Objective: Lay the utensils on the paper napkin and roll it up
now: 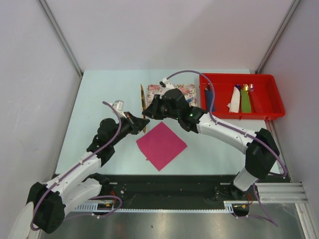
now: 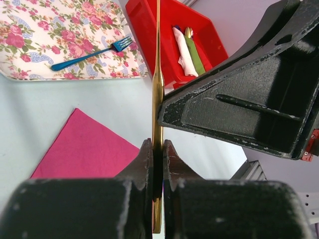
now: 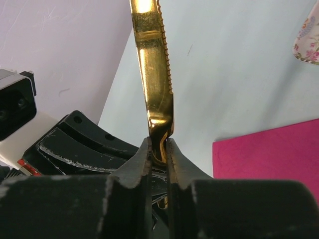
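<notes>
The gold knife (image 1: pixel 143 102) is held off the table, left of the floral tray, with both grippers on it. My left gripper (image 1: pixel 142 121) is shut on its handle (image 2: pixel 158 84). My right gripper (image 1: pixel 151 107) is shut on it near where the serrated blade (image 3: pixel 155 79) starts. The two grippers nearly touch; the right one fills the right of the left wrist view (image 2: pixel 239 104). The magenta-pink paper napkin (image 1: pixel 161 145) lies flat and bare on the table just below them, also seen in the wrist views (image 2: pixel 84 149) (image 3: pixel 269 154). The blue fork (image 2: pixel 89 56) lies on the floral tray (image 2: pixel 45 30).
The floral tray (image 1: pixel 185 89) sits behind the right gripper, partly hidden by it. A red bin (image 1: pixel 271 97) at the back right holds white (image 1: pixel 235 99) and green (image 1: pixel 245 99) rolled bundles with spoon tips. Grey walls enclose the table.
</notes>
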You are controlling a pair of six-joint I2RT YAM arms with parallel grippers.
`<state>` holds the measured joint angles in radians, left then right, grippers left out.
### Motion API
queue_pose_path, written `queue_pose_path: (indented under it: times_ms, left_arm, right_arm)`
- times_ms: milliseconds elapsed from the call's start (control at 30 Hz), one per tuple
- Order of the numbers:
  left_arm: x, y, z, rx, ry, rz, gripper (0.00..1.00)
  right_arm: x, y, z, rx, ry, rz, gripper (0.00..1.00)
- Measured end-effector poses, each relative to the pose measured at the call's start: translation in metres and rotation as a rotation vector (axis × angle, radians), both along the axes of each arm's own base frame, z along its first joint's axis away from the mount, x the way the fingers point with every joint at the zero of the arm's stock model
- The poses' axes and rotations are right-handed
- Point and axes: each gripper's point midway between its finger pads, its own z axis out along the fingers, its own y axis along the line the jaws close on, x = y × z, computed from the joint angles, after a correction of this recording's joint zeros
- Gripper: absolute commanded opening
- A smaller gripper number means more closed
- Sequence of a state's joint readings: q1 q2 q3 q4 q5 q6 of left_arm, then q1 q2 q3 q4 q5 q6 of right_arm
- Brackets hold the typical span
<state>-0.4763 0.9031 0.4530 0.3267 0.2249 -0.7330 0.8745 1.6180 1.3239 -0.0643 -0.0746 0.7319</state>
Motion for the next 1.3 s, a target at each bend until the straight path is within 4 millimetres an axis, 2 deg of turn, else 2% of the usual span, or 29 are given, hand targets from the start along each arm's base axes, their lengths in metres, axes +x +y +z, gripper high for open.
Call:
queue_pose_path:
  times_ms: [67, 233, 267, 433, 467, 533, 567, 600, 633, 667, 800, 867, 1000, 1100, 1133, 1300]
  left_arm:
    - [0.0, 0.0, -0.001, 0.005, 0.0, 0.004, 0.0]
    - [-0.002, -0.002, -0.004, 0.024, -0.004, -0.001, 0.0]
    - [-0.002, -0.002, -0.004, 0.028, -0.005, -0.001, 0.0]
    - [-0.001, -0.001, -0.005, 0.032, -0.002, 0.005, 0.0]
    - [-0.001, -0.001, -0.005, 0.032, -0.001, 0.006, 0.01]
    - [0.0, 0.0, -0.006, 0.033, 0.0, 0.011, 0.26]
    - [0.0, 0.0, -0.006, 0.033, 0.001, 0.012, 0.51]
    - [0.0, 0.0, -0.006, 0.035, -0.001, 0.011, 0.64]
    - [-0.001, -0.001, -0.006, 0.04, -0.005, 0.008, 0.84]
    - [-0.001, -0.001, -0.006, 0.044, -0.008, 0.007, 0.99]
    - [-0.003, 0.007, -0.003, 0.076, -0.004, 0.02, 1.0]
    - [-0.002, 0.018, -0.002, 0.108, 0.011, 0.042, 1.0]
    - [0.014, 0.052, 0.011, 0.195, 0.006, 0.134, 1.0]
    - [0.022, 0.079, 0.029, 0.254, -0.055, 0.2, 1.0]
    - [0.02, 0.094, 0.032, 0.293, -0.082, 0.231, 1.0]
    - [0.015, 0.099, 0.02, 0.342, -0.053, 0.224, 1.0]
  right_arm:
    - [0.0, 0.0, -0.001, -0.002, 0.002, 0.0, 0.28]
    - [0.0, 0.002, -0.006, -0.003, 0.015, 0.0, 0.28]
    - [0.0, 0.002, -0.007, -0.005, 0.017, 0.0, 0.26]
    - [0.0, 0.003, -0.01, -0.007, 0.024, -0.001, 0.0]
    - [0.001, 0.003, -0.01, -0.009, 0.022, 0.0, 0.0]
    - [0.001, 0.003, -0.011, -0.013, 0.021, 0.0, 0.0]
    - [0.001, 0.003, -0.011, -0.014, 0.022, -0.002, 0.0]
    - [0.001, 0.003, -0.011, -0.015, 0.023, -0.004, 0.0]
    - [0.001, 0.002, -0.012, -0.016, 0.025, -0.005, 0.0]
    - [0.001, 0.002, -0.013, -0.019, 0.027, -0.009, 0.0]
    - [0.006, -0.006, -0.024, -0.05, 0.025, -0.025, 0.0]
    - [0.01, -0.016, -0.04, -0.09, 0.021, -0.043, 0.0]
    - [0.009, -0.043, -0.088, -0.209, 0.075, -0.08, 0.0]
    - [-0.001, -0.059, -0.118, -0.301, 0.122, -0.096, 0.0]
    - [-0.009, -0.063, -0.133, -0.362, 0.141, -0.095, 0.0]
    - [-0.019, -0.072, -0.163, -0.453, 0.219, -0.103, 0.0]
